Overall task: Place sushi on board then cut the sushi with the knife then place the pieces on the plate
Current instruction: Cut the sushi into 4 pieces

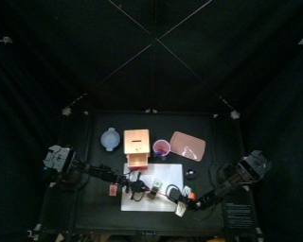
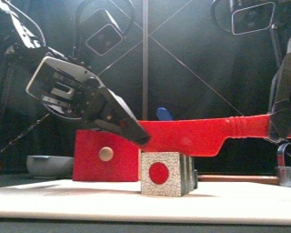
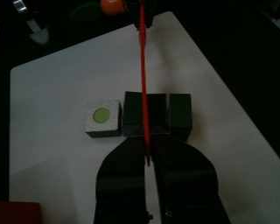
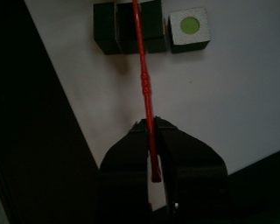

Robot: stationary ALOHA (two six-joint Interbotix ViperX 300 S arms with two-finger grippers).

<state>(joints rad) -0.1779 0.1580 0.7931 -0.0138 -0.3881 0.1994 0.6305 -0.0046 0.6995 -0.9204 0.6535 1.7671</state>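
Note:
The sushi roll (image 2: 167, 173) of dark blocks (image 3: 154, 112) stands on the white board (image 1: 161, 170). One cut piece (image 3: 101, 116) lies face up beside it, showing a round filling. The red knife (image 2: 203, 136) lies level across the top of the roll, its blade edge-on (image 3: 143, 79) over the seam between two blocks. My right gripper (image 4: 150, 133) is shut on the knife's handle. My left gripper (image 3: 147, 145) comes from the other side, shut on the blade's tip (image 2: 141, 136).
Behind the board stand the wooden box with its red drawer front (image 2: 105, 155), the blue-grey bowl (image 1: 110, 140), the red cup (image 1: 161, 146) and the pink tray (image 1: 187, 145). The board's edge (image 4: 60, 105) is close to the right gripper.

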